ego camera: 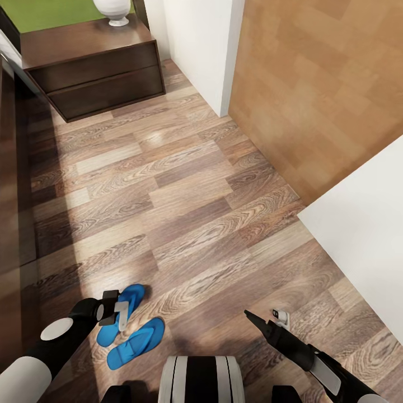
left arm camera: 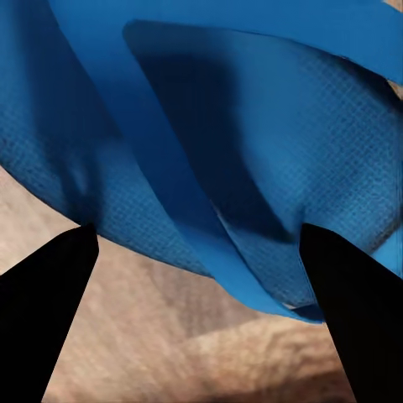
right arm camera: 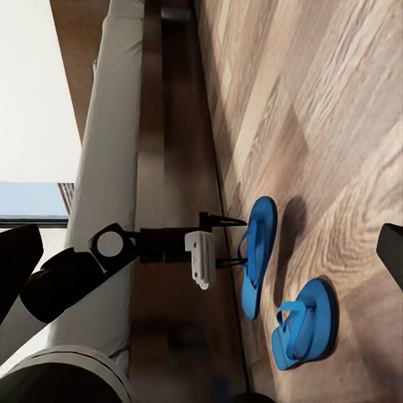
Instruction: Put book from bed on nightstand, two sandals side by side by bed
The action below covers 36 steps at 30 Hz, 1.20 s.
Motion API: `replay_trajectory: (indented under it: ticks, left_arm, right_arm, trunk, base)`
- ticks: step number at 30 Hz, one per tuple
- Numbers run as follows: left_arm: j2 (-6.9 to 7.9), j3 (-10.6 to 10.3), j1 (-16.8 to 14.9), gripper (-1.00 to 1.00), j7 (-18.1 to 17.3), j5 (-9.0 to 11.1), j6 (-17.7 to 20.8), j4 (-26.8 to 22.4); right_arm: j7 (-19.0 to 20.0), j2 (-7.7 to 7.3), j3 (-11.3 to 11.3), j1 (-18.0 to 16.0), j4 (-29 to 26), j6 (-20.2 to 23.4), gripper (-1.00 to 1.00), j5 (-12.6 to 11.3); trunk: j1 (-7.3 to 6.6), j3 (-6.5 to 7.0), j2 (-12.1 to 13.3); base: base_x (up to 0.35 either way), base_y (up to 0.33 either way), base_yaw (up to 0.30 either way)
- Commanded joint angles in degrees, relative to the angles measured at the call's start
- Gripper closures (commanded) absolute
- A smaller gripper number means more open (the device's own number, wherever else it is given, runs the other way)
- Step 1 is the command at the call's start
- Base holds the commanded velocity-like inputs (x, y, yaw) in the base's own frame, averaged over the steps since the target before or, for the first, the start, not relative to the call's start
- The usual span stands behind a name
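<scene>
Sandals first: the nearer blue one lies on the wood-plank floor point(ego camera: 184, 184) and the farther one is held up off it, close in front of your robot's base, beside the bed's dark wooden frame point(ego camera: 14, 224) that runs along the floor's left edge. The farther sandal point(ego camera: 120, 314) is nearest that frame; the nearer sandal point(ego camera: 136, 342) lies just beside it on the side away from the bed, angled a little differently, their edges close together.

Your left gripper point(ego camera: 115, 309) hangs right over the farther sandal. Its jaws stand parted, and from the left wrist camera the two dark fingertips point(left arm camera: 46, 311) straddle the blue sole and strap point(left arm camera: 252, 168), with the sandal held between them.

Your right gripper point(ego camera: 251, 317) hovers over bare floor well apart from the sandals; its fingers point(right arm camera: 17, 260) show wide apart at the edges of the right wrist view, holding nothing.

A nightstand point(ego camera: 92, 67) stands at the far end of the floor against the bed, bearing a white lamp base point(ego camera: 113, 11).
</scene>
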Motion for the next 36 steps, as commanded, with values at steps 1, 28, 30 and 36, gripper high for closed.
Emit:
replay_trajectory:
  ticks: [1, 28, 30, 36]
  left_arm:
    - [0.06, -0.2, 0.0, 1.00, -0.2, -0.1, 0.4, -0.1]
    - [0.06, -0.2, 0.0, 1.00, -0.2, -0.2, 0.4, -0.1]
    - [0.06, -0.2, 0.0, 1.00, -0.2, -0.2, 0.4, -0.1]
    - [0.06, -0.2, 0.0, 1.00, -0.2, -0.2, 0.4, -0.1]
  right_arm:
    - [0.1, -0.06, 0.4, 0.0, 0.0, 0.4, -1.00, -0.6]
    - [0.1, -0.07, 0.4, 0.0, 0.1, 0.4, -1.00, -0.5]
    - [0.1, -0.07, 0.4, 0.0, 0.1, 0.4, -1.00, -0.5]
    - [0.1, -0.07, 0.4, 0.0, 0.1, 0.4, -1.00, -0.5]
  trunk:
    - [-0.01, -0.03, 0.0]
    - [0.15, -1.36, -0.1]
    - [0.15, -1.36, -0.1]
    - [0.15, -1.36, -0.1]
  base:
    - [0.000, 0.000, 0.000]
    - [0.000, 0.000, 0.000]
    - [0.000, 0.000, 0.000]
    - [0.000, 0.000, 0.000]
